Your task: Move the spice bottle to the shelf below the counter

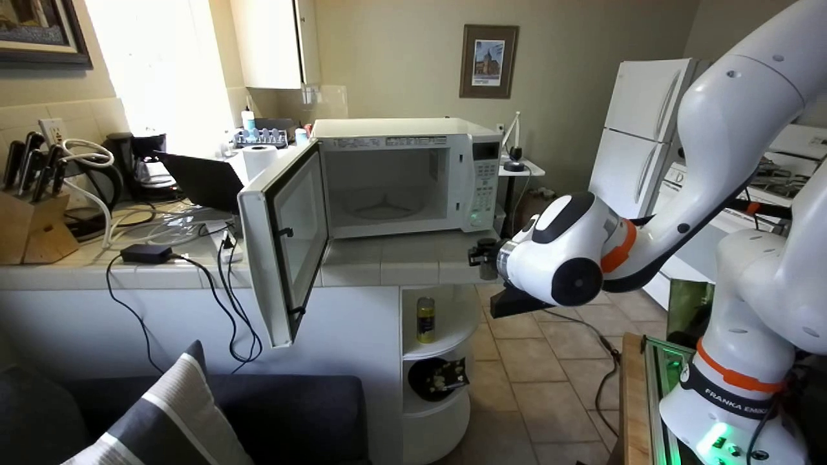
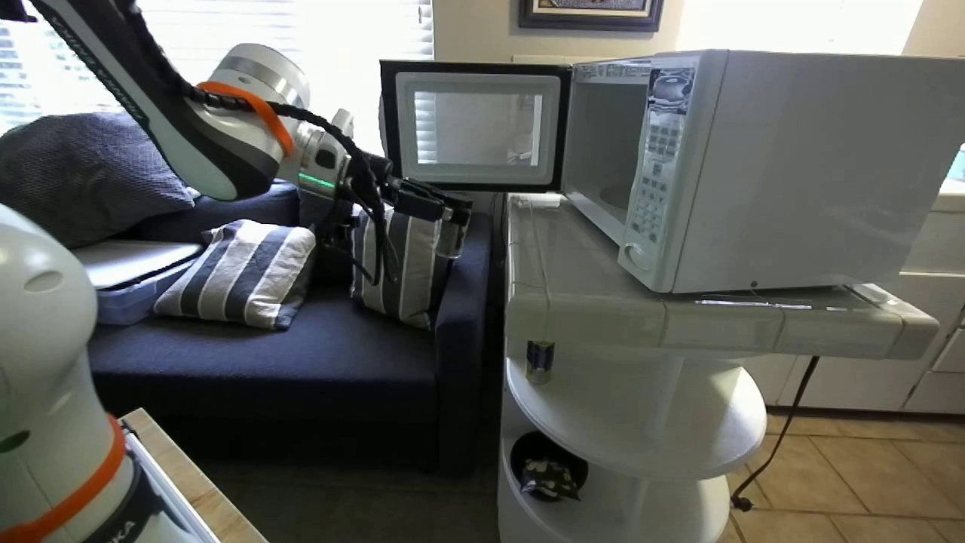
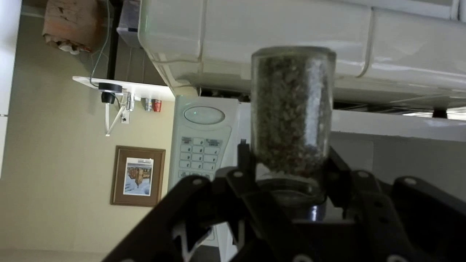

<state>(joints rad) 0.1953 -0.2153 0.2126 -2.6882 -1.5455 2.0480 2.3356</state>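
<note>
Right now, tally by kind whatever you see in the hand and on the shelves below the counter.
Bottles: 2, spice bottle in the hand, yellow bottle on the upper shelf
Bowls: 1, black bowl on the lower shelf
Bags: 1, patterned bag in or against the bowl
Total: 4

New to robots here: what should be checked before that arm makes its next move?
1. Clear, round, dark-filled spice bottle held in the black two-finger gripper: ok.
2. Spice bottle's base pointing down: ok.
3. Grip firm enough not to slip: cannot tell.
4. Spice bottle inside the white rounded open shelf: not ok, outside it.
5. Yellow-green bottle with dark label standing upright on that shelf: ok.
6. White microwave's windowed door shut: not ok, open.
</note>
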